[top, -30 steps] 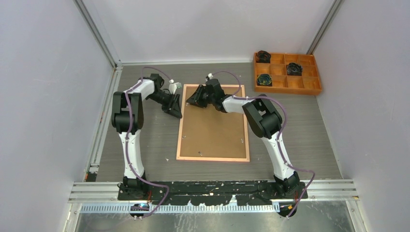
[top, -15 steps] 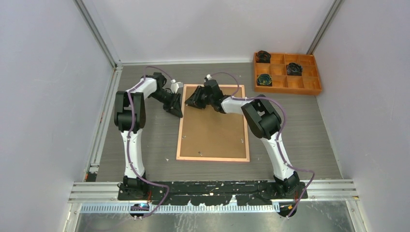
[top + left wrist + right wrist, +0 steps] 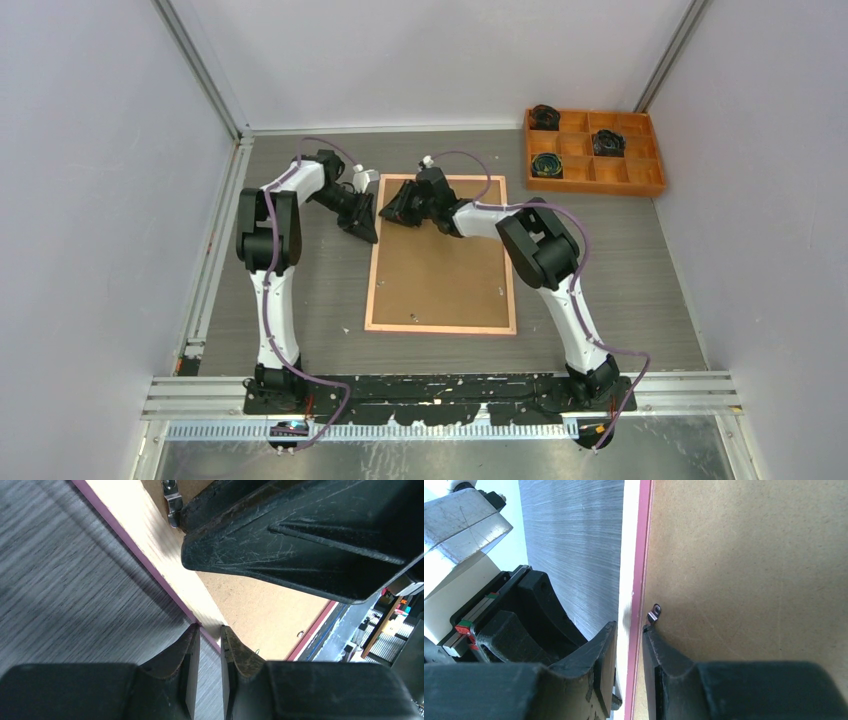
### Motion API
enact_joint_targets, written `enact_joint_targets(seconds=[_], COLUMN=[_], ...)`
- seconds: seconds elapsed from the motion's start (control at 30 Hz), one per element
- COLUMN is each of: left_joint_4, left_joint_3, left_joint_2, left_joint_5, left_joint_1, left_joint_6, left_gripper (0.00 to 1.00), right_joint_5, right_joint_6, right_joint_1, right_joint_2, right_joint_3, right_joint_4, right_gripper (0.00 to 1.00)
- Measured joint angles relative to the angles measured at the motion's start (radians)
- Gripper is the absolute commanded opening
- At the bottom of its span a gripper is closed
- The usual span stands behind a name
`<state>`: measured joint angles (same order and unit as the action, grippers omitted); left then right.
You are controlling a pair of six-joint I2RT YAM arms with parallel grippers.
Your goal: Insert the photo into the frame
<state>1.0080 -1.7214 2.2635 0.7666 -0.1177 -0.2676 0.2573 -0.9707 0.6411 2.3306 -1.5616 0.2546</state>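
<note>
At the far-left rim of the frame (image 3: pixel 638 540), the right gripper (image 3: pixel 629 630) is narrow, at the small metal tab just inside that thin border. The left gripper (image 3: pixel 210 632), just beside it, is equally narrow over the outer edge; whether it grips I cannot tell. The frame lies back-up on the table (image 3: pixel 620 260), backing board (image 3: pixel 440 270) in place, the photo unseen. It looks light, stiff and thin-railed, best held by the rim. Both arms reach forward, wrists pitched down.

left hand (image 3: pixel 364 234), right hand (image 3: pixel 388 214) crowd frame (image 3: pixel 441 327) far corner, near edge reachable
</note>
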Motion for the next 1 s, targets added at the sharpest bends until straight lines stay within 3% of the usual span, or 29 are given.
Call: enact_joint_targets(seconds=[0.67,1.0], left_joint_4=[0.001,0.002], left_joint_3=[0.000,0.000], left_joint_2=[0.000,0.000], left_joint_5=[-0.003,-0.003], left_joint_1=[-0.001,-0.001], left_joint_6=[-0.001,-0.002], left_gripper=[0.20,0.20], right_joint_5=[-0.054,-0.047], right_joint_6=[0.023,0.018], right_joint_1=[0.007,-0.006], right_joint_2=[0.027,-0.058], right_joint_3=[-0.049,0.103], right_joint_4=[0.009,0.082], right_gripper=[0.30,0.33])
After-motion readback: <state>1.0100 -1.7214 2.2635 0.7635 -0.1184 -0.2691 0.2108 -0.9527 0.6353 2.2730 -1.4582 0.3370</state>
